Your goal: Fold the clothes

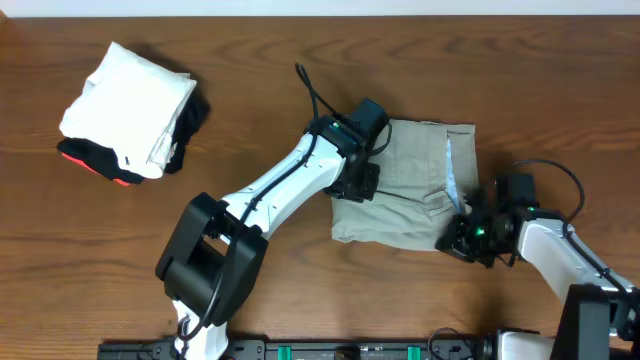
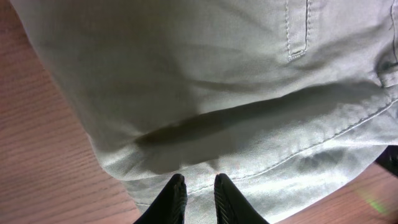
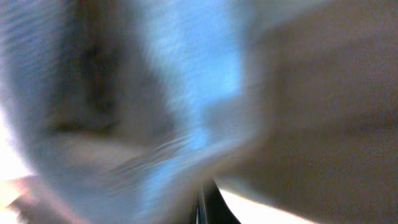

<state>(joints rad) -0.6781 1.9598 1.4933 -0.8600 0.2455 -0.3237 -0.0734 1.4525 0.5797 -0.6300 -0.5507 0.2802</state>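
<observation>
The clothes are one pair of light khaki trousers [image 1: 412, 185], folded into a rough square right of the table's middle. My left gripper [image 1: 356, 184] hangs over their left edge. In the left wrist view its fingertips [image 2: 178, 185] stand a narrow gap apart, just above the cloth [image 2: 217, 81], with a seam running unbroken between them and a belt loop further off. My right gripper [image 1: 463, 238] sits at the trousers' near right corner. Blurred cloth [image 3: 124, 93] fills the right wrist view, and the shut gripper [image 3: 202, 205] pinches its edge.
A pile of folded garments [image 1: 130, 110], white on top with black and red beneath, lies at the far left. Bare wooden table [image 1: 300, 290] surrounds the trousers. The left arm stretches diagonally from the near edge across the middle.
</observation>
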